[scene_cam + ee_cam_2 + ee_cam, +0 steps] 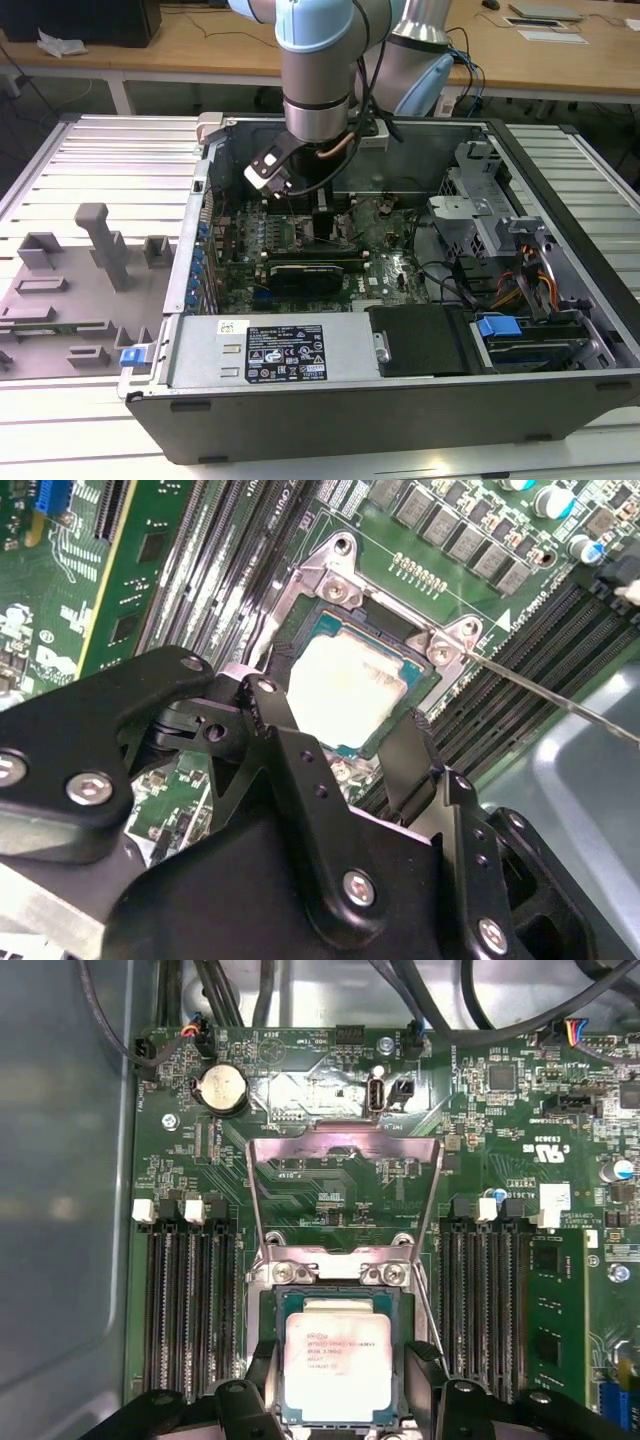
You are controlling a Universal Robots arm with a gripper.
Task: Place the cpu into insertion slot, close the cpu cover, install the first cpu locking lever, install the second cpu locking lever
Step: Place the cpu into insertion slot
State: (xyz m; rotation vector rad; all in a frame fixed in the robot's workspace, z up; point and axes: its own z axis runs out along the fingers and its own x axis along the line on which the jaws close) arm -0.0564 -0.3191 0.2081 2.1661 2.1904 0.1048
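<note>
The cpu [337, 1357], silver-grey on top with a green rim, lies level in the insertion slot [271, 1305] on the green board. My gripper [340, 1360] is open above the cpu, one black finger beyond each of two opposite sides. The second wrist view shows the same: the cpu [345, 680] sits below the fingers [272, 715] of my gripper [335, 715]. The cpu cover [345, 1146] stands swung up, away from the slot. A thin locking lever [560, 702] sticks out loose past the slot's corner. In the exterior view my gripper [322, 205] reaches down into the open computer case.
Black memory slots [190, 1310] run along both sides of the socket. A long black card [310, 270] lies just in front of it in the exterior view. The case wall [190, 260], power supply [270, 350] and drive cage [480, 215] ring the board. A grey fixture plate [70, 290] lies outside.
</note>
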